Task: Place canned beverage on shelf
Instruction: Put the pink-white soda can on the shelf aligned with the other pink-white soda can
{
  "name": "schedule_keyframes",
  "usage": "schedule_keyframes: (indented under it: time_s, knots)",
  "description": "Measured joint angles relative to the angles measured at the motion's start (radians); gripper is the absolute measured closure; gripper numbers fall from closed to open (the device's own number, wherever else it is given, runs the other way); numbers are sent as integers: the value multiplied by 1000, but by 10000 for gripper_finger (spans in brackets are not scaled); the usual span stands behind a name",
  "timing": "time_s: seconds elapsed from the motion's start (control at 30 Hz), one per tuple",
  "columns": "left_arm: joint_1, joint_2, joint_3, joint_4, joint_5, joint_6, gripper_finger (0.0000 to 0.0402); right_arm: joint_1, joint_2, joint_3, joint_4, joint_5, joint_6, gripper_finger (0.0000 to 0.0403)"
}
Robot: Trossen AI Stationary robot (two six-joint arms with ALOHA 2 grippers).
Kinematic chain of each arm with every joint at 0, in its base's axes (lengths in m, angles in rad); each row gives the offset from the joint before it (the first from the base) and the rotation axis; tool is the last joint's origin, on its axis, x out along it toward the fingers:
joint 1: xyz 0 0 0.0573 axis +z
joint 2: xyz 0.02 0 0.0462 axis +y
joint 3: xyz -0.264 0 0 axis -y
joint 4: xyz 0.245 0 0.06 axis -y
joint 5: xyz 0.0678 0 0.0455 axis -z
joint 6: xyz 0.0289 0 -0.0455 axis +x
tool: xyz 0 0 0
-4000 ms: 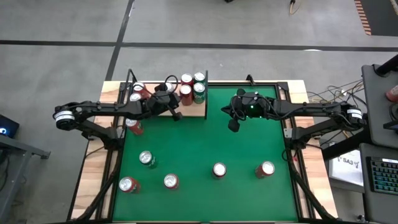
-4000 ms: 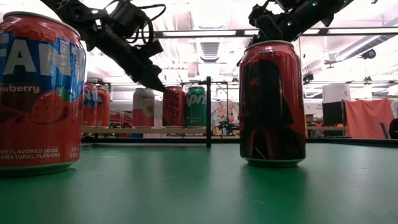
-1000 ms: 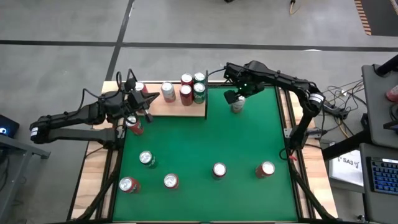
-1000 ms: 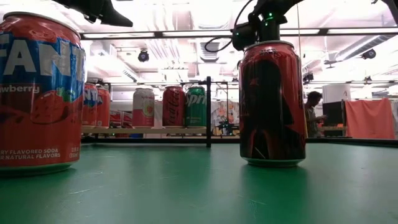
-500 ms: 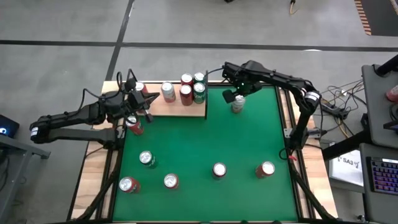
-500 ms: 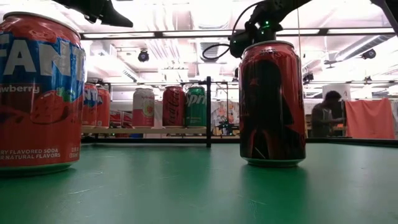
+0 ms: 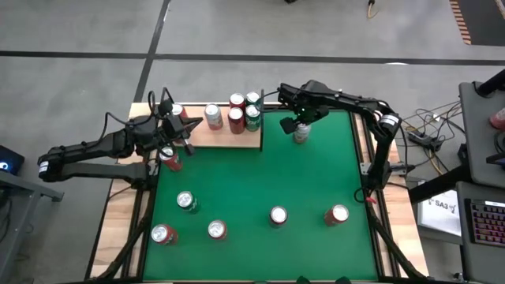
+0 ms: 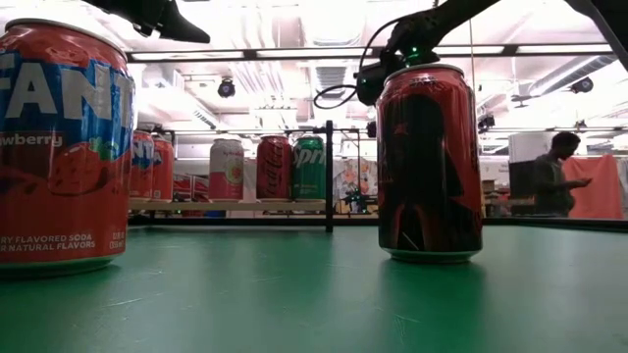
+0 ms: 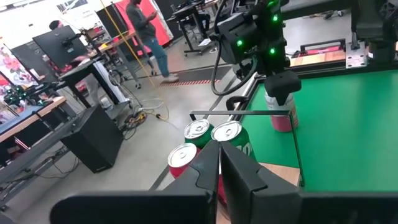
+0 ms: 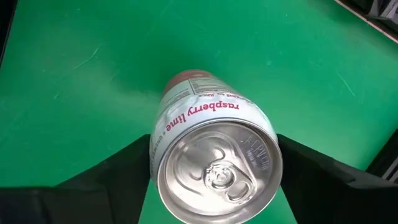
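A raspberry-lime can (image 10: 214, 155) stands upright on the green felt just right of the shelf (image 7: 223, 136); the same can (image 7: 301, 133) shows in the high view. My right gripper (image 10: 214, 171) hangs over it, pointing down, one finger on either side of its top. The pale wood shelf at the far left carries several upright cans (image 7: 236, 118) on their bases. My left gripper (image 7: 180, 130) is shut with nothing in it and hovers over the shelf's left end. My right gripper pinches the can's upper wall (image 10: 163, 134), just under the rim, between its two fingers (image 10: 127, 171). The fingers come from above and point down. The can is upright, its base on the green felt.
Loose cans stand on the felt: one beside the shelf (image 7: 169, 158), several near the front (image 7: 217, 229), (image 7: 278, 214), (image 7: 337, 214). A black upright rod (image 8: 329, 176) marks the shelf's right corner. A person (image 8: 559, 176) stands in the room beyond the table.
My right gripper has sunk onto the raspberry-lime can and shifted slightly toward the shelf. The can has stayed where it stood.
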Motion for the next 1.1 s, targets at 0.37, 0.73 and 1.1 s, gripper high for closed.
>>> schedule_keyframes:
  time_s: [0.37, 0.73, 1.1]
  knots:
    - [0, 2, 0, 0, 0, -6, 402, 12, -149, -6, -21, 21, -1, 124]
    - [0, 44, -3, -2, 1, -55, 402, 203, -429, -7, 42, 206, 53, 124]
    - [-80, 153, -20, 132, 145, -176, 402, 542, -536, -51, 304, 466, -94, 124]
